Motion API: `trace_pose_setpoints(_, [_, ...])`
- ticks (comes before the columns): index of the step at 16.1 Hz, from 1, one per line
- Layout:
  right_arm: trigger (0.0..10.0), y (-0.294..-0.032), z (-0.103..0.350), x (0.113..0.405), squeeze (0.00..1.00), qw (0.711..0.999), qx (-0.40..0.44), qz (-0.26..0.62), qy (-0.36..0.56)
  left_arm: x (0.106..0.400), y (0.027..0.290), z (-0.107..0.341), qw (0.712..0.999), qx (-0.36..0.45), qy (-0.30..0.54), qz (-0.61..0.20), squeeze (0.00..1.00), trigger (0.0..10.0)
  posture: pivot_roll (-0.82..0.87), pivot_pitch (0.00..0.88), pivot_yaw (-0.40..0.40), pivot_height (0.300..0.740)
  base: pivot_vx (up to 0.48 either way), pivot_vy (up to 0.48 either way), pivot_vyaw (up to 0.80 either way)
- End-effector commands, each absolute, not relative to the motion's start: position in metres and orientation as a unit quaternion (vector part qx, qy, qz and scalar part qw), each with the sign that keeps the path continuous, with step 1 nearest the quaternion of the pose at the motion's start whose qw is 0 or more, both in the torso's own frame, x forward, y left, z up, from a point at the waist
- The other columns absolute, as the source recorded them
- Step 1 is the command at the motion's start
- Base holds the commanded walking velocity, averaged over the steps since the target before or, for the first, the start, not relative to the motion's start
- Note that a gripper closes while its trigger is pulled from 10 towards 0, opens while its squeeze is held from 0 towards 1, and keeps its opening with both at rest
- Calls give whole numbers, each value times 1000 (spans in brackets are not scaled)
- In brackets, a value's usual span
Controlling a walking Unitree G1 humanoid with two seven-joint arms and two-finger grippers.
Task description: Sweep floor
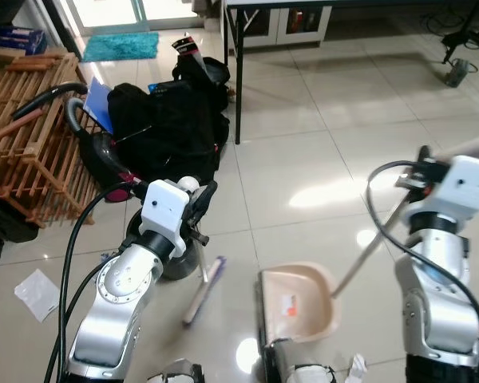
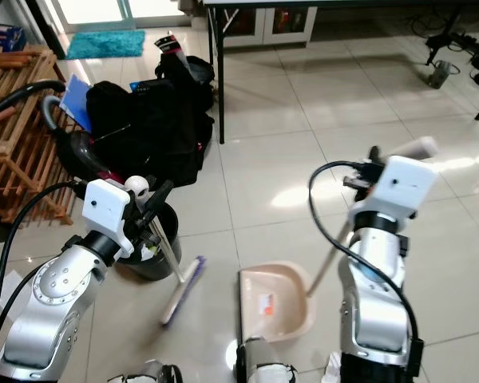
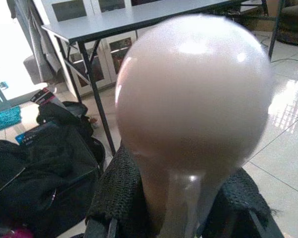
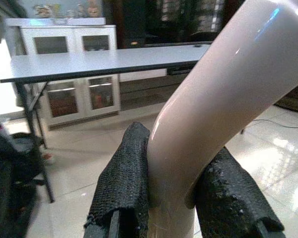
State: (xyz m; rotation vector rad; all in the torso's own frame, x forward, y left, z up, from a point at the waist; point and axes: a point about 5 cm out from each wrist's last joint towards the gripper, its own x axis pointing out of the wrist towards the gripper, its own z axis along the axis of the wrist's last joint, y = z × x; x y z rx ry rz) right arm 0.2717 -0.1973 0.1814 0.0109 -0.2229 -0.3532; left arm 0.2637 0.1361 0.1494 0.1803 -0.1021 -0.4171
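Left eye view: left gripper point(image 1: 198, 199) is clamped on the top of the broom point(image 1: 205, 286) handle, the round white knob poking out just above the fingers. The handle runs down and right to the brush head, which rests on the tile floor point(image 1: 303, 152) just left of the dustpan point(image 1: 299, 302). Left wrist view confirms: both padded fingers point(image 3: 114, 193) press on the neck under the knob point(image 3: 191, 94).

Right gripper point(image 2: 366, 177) is closed on the dustpan's long handle point(image 1: 367, 255); the handle slants down and left to the beige pan, which sits flat on the floor with its open edge facing the broom. Right wrist view shows the curved handle end point(image 4: 223, 104) pinched between the two black pads point(image 4: 124, 183).

A dark bucket point(image 2: 153, 247) stands right behind the left gripper. Behind that sit a black bag point(image 1: 164, 128) and a vacuum cleaner point(image 1: 104, 152), with a wooden rack point(image 1: 24, 136) at far left. A crumpled paper scrap point(image 1: 36, 294) lies on the floor left of the left arm. A table leg point(image 1: 238, 72) stands further back, and a teal mat point(image 1: 121, 45) lies by the door.
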Motion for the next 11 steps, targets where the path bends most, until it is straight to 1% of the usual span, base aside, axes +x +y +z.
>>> trace_pose_setpoints(1, [10000,-197,188,268,0,977,3,-176,-121,265,136,154,972,98,-62,-203,0,10000,-34,178,16,740,0,-401,0])
trace_pose_setpoints(9, [10000,-197,191,268,0,977,2,-178,-120,269,141,155,972,104,-65,-200,0,10000,-36,177,19,740,0,-402,0])
trace_pose_setpoints(10, [10000,-197,191,268,0,976,3,-179,-120,273,143,153,976,86,-48,-194,0,10000,-35,177,21,740,0,0,0])
trace_pose_setpoints(11, [10000,-197,191,268,0,976,3,-179,-120,274,143,153,976,84,-45,-194,0,10000,-36,176,21,740,0,480,0])
